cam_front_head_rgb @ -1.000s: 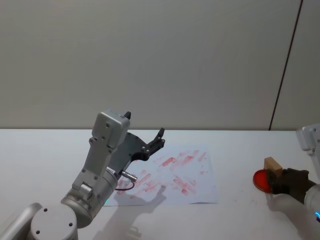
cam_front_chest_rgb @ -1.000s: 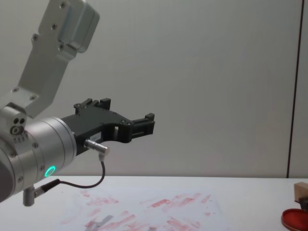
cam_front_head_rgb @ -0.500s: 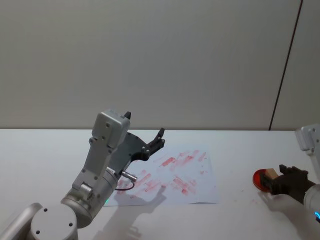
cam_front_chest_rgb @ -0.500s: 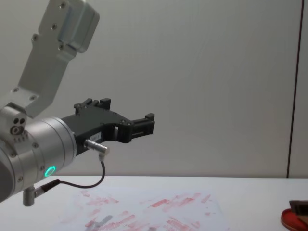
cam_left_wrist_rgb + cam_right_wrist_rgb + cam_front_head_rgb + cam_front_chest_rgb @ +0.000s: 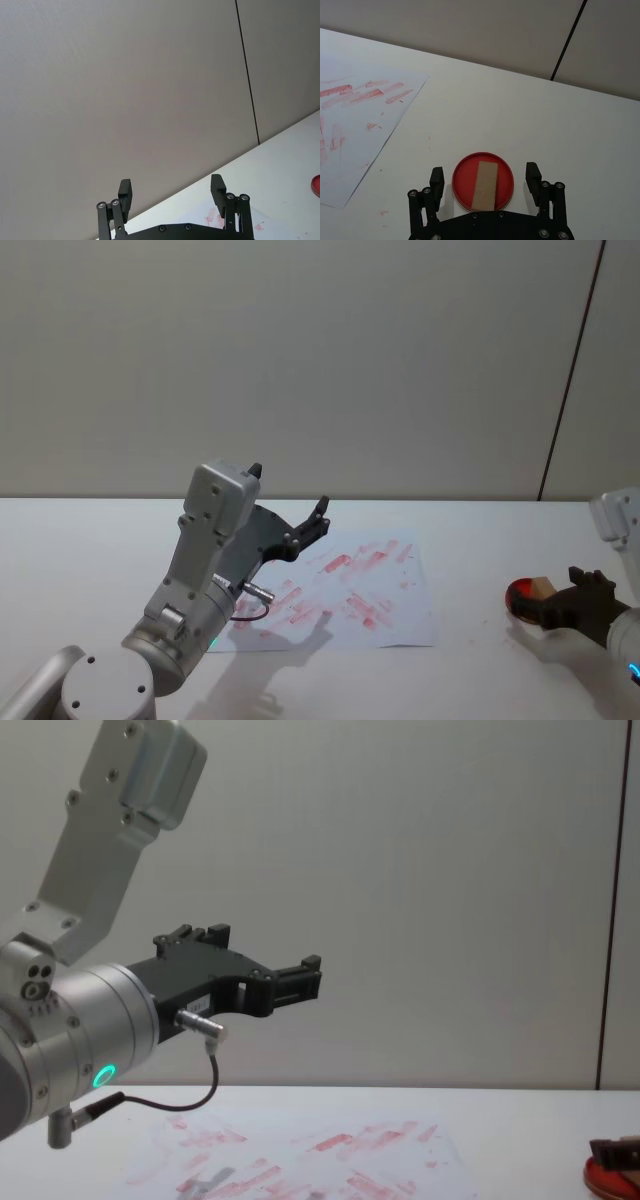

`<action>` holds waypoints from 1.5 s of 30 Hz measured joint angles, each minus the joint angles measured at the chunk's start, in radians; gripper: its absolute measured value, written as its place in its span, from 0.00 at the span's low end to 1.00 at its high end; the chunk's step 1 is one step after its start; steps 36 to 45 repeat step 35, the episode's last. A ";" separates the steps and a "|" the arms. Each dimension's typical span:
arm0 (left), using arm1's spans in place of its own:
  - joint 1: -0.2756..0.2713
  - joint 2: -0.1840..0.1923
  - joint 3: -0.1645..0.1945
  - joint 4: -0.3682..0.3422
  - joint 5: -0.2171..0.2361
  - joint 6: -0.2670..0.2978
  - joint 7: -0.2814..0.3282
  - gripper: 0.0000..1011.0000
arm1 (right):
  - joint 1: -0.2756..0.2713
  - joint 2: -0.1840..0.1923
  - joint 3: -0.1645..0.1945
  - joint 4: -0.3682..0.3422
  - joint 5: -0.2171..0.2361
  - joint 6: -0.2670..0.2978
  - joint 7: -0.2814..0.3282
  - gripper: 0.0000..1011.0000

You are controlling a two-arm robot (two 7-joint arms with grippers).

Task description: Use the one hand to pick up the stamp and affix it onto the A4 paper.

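A white table [image 5: 470, 530] against a plain grey wall carries a round red ink pad [image 5: 482, 181]; the light-brown wooden stamp [image 5: 485, 185] lies on it, inking. The right pincer [image 5: 484, 179] straddles the pad, fingers apart. Well left of the pad lies the red-smudged white A4 paper [image 5: 385, 590]. Above the paper the left pincer [image 5: 171, 194] hangs idle, fingers apart.

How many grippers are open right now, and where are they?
2. The left gripper hangs open in the air above the A4 paper. The right gripper sits open around the ink pad, where the stamp rests.
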 joint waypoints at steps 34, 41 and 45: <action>0.000 0.000 0.000 0.000 0.000 0.000 0.000 0.99 | -0.089 0.017 -0.028 -0.123 0.055 -0.237 -0.057 0.99; 0.000 0.000 0.000 0.000 0.000 0.000 0.000 0.99 | -0.093 0.018 -0.029 -0.128 0.057 -0.248 -0.060 0.99; 0.000 0.000 0.000 0.000 0.000 0.000 0.000 0.99 | -0.093 0.018 -0.029 -0.128 0.057 -0.248 -0.060 0.99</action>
